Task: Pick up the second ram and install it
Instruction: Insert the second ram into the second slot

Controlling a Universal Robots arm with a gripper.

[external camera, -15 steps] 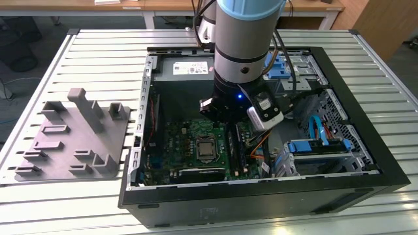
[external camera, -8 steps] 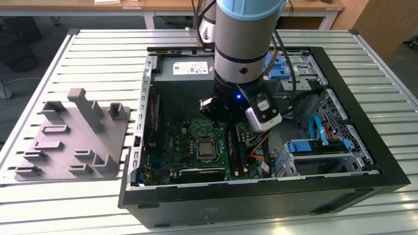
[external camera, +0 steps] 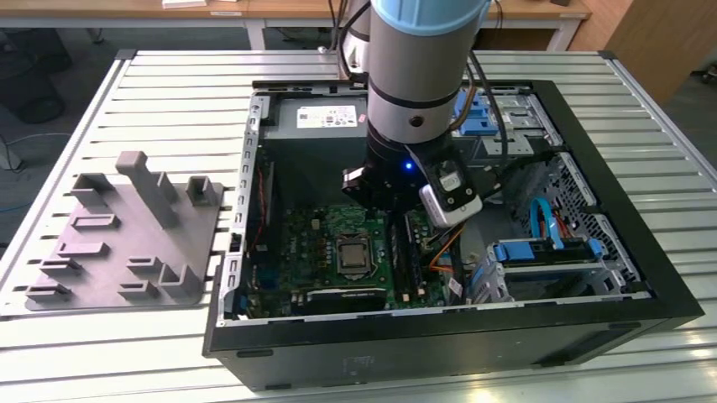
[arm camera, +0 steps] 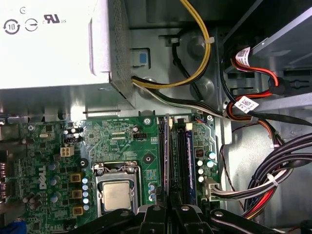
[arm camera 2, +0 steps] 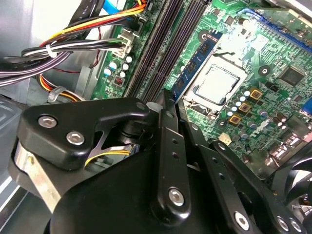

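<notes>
The second ram (arm camera: 167, 156) is a thin blue stick seen edge-on in the first wrist view. It stands upright along the memory slot nearest the processor (arm camera: 117, 195). In the second wrist view its blue board (arm camera 2: 197, 61) runs away from the black fingertips (arm camera 2: 165, 100). My gripper (arm camera: 168, 210) is shut on the stick's middle, low inside the open computer case (external camera: 627, 168). In the exterior view the gripper (external camera: 392, 220) hangs over the green motherboard (external camera: 325, 243). How deep the stick sits in the slot I cannot tell.
Another stick (arm camera: 191, 161) stands in a slot further from the processor. Bundled cables (arm camera: 273, 180) run close beside the slots. The power supply (arm camera: 53, 44) lies beyond the board. A grey tray with upright posts (external camera: 123, 243) rests on the slatted table at the exterior view's left.
</notes>
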